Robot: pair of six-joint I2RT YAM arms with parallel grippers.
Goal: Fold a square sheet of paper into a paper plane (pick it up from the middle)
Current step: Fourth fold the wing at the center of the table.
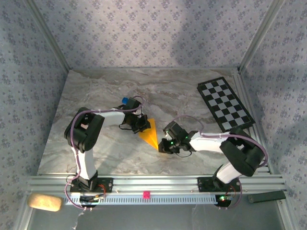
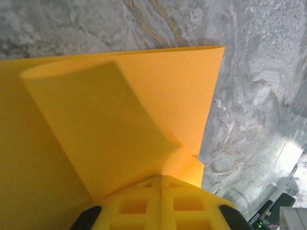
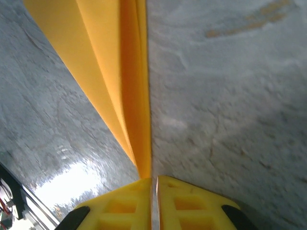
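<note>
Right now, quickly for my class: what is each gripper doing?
Left gripper: closed, holding the folded paper.
Right gripper: partly open, at the same paper's narrow end.

The top view is moderately bright and evenly lit from overhead. Soft, short shadows lie under the arms on the marble table [image 1: 120,158], and a broad dim band crosses the back wall [image 1: 192,43] in the upper centre. The corners bow slightly. In the left wrist view the orange-yellow paper [image 2: 120,120] is strongly saturated, and its curled flap shades the middle of the frame. Pale glare whitens the lower right. The right wrist view is soft throughout: the paper's edges smear, the marble veins blur, and a white glare patch burns out the lower left.
</note>
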